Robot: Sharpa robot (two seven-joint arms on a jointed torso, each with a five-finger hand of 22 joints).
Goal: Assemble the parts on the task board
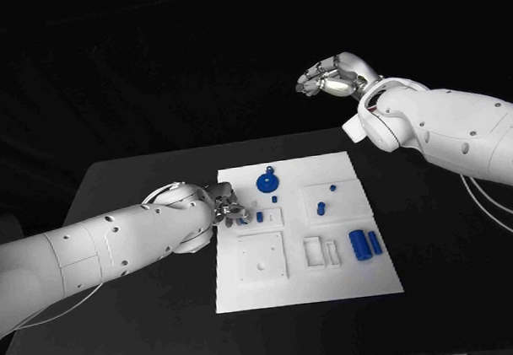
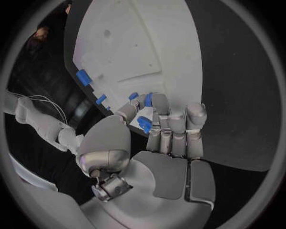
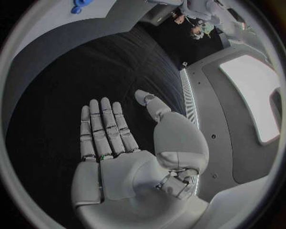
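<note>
left hand [image 1: 226, 207] sits at the left edge of the task board [image 1: 340, 284], about mid-length, fingers curled down onto the board surface. in the left wrist view the left hand [image 2: 162, 125] has its thumb and fingertips [image 2: 156, 102] pinched on a small blue part [image 2: 148, 99]; the round blue part with a knob shows just below it, lying on the board away from the fingers.

right hand [image 1: 332, 77] is raised well beyond the far edge of the table [image 1: 137, 324], off the board, nothing in it. in the right wrist view the right hand [image 3: 122, 143] is flat, fingers straight and side by side, thumb out to the side, palm bare.

the board lies in the middle of the table, long side running near to far. on it:
- round blue part [image 1: 267, 181] with a knob near the far edge, left of centre
- small blue peg [image 1: 275, 198] just nearer than it
- small blue piece [image 1: 330, 190] and a short blue cylinder [image 1: 320, 208] right of centre
- two blue cylinders [image 1: 365, 245] lying side by side near the right edge, toward the near half
- square white recessed block [image 1: 262, 260] at near left, small white slotted fixtures [image 1: 322, 252] between it and the two cylinders
</note>
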